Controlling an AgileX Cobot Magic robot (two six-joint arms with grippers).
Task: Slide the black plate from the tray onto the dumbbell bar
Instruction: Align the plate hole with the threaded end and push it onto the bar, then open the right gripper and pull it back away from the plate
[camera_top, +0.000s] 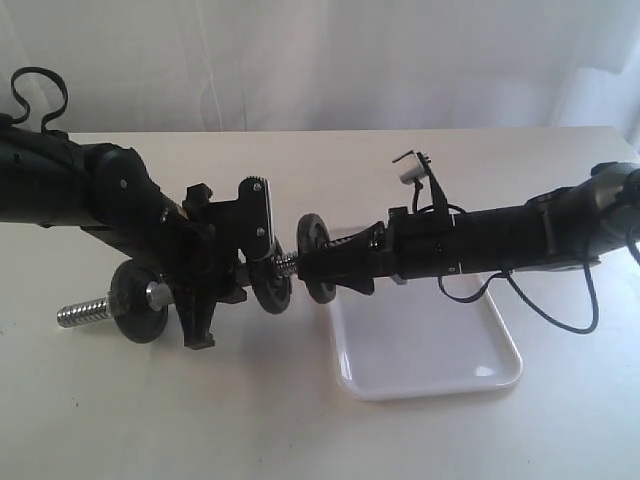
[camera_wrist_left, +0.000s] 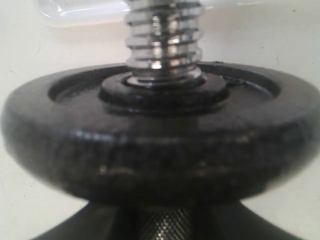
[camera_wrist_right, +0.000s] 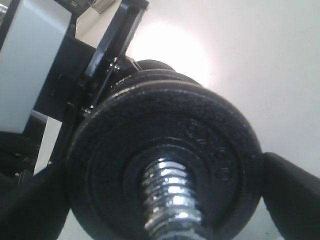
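My left gripper (camera_top: 205, 295) is shut on the knurled middle of the dumbbell bar (camera_top: 85, 312) and holds it tilted above the table, its right end higher. The bar carries one black disc (camera_top: 135, 300) near its left end and another (camera_top: 270, 290) near its right end. In the left wrist view that right disc (camera_wrist_left: 160, 145) fills the picture, with the threaded end (camera_wrist_left: 162, 40) beyond it. My right gripper (camera_top: 312, 268) is shut on the black plate (camera_top: 318, 232), its fingers (camera_wrist_right: 292, 190) against the rim. The bar's threaded tip (camera_wrist_right: 170, 200) passes through the centre hole of the plate (camera_wrist_right: 200, 145). A short stretch of thread (camera_top: 288, 265) shows between plate and disc.
The white tray (camera_top: 430, 350) lies on the table under my right arm with nothing on it; its edge (camera_wrist_left: 75, 12) shows past the bar's end in the left wrist view. A pale curtain hangs behind the table.
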